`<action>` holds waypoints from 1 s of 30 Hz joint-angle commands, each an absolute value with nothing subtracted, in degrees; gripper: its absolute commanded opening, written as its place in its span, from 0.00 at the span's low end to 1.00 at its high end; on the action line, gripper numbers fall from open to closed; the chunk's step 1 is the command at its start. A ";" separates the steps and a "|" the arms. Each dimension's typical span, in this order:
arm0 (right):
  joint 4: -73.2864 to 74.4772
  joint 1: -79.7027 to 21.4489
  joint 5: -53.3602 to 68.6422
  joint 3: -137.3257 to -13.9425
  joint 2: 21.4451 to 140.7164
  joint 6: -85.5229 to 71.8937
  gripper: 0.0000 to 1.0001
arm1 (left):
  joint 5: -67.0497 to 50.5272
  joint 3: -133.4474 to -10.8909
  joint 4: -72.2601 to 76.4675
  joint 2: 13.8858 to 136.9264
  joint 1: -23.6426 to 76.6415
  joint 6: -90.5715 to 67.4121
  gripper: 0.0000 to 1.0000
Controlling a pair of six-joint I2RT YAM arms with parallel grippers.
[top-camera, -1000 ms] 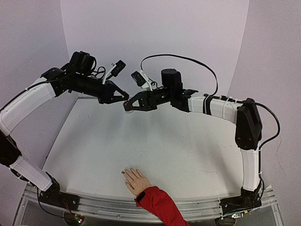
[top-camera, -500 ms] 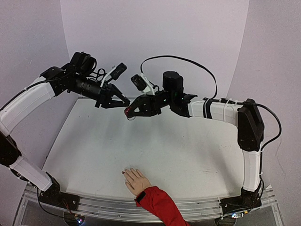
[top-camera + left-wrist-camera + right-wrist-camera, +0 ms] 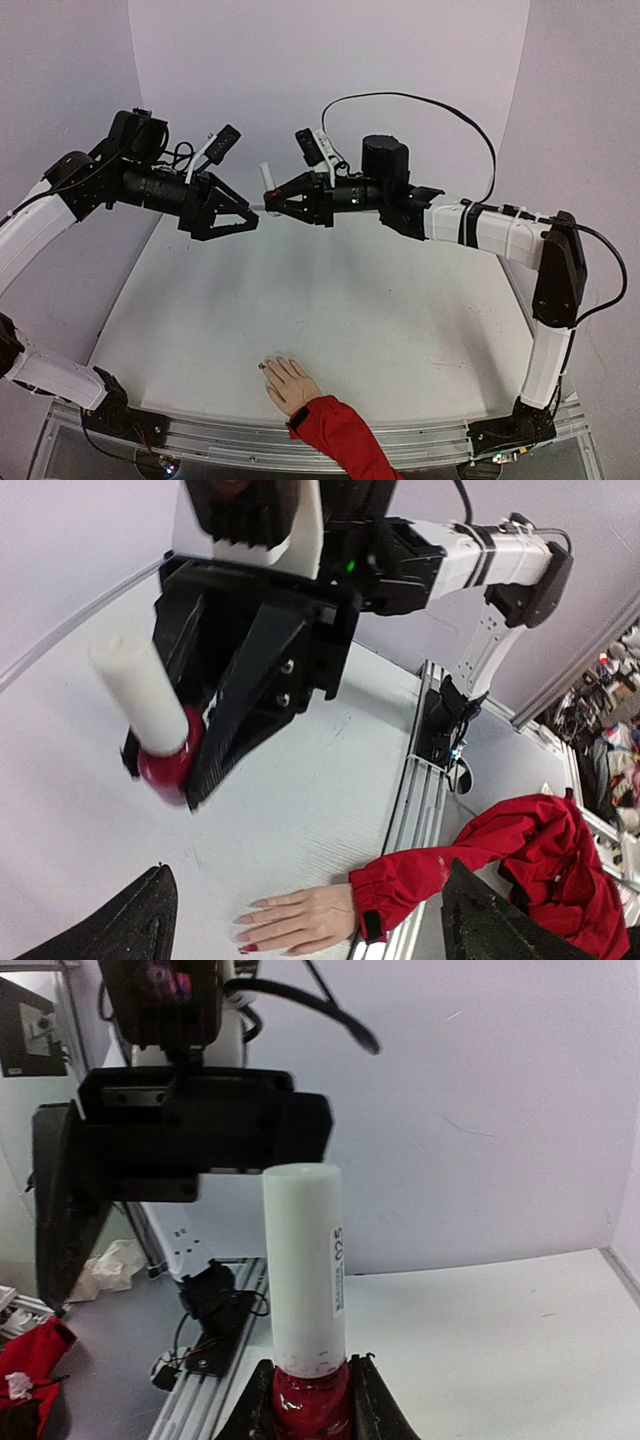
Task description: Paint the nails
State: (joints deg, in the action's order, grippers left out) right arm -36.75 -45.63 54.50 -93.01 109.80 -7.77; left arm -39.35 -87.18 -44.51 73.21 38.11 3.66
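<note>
— Where are the nails (image 3: pixel 247 947)?
— On the beige mannequin hand (image 3: pixel 290 383), lying flat at the bench's (image 3: pixel 400 320) 6 o'clock edge. One looks dark red; the others are too small to judge.
— And the polish bottle (image 3: pixel 303 1260)?
— Capped, clamped in the right gripper (image 3: pixel 275 200), raised at 12 o'clock. The left gripper (image 3: pixel 250 215) gapes wide, empty, just beside it.

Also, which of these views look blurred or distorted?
Top external: sharp, even light, table edge bowed by the wide lens. Left wrist: strong wide-lens stretch; polish bottle slightly soft. Right wrist: white cap sharp, the left gripper behind it softer.
</note>
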 commanded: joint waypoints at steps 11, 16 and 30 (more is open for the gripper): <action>-40.39 -53.27 0.65 -88.42 104.10 1.74 0.00 | -12.93 -82.53 -27.54 69.93 38.31 -29.95 0.86; -39.21 -55.98 -7.58 -90.36 105.43 1.74 0.00 | -11.23 -82.66 -22.91 72.22 38.34 -31.04 0.76; -36.31 -58.50 -6.91 -94.47 108.44 4.61 0.00 | -8.25 -84.10 -18.83 76.51 39.66 -29.85 0.59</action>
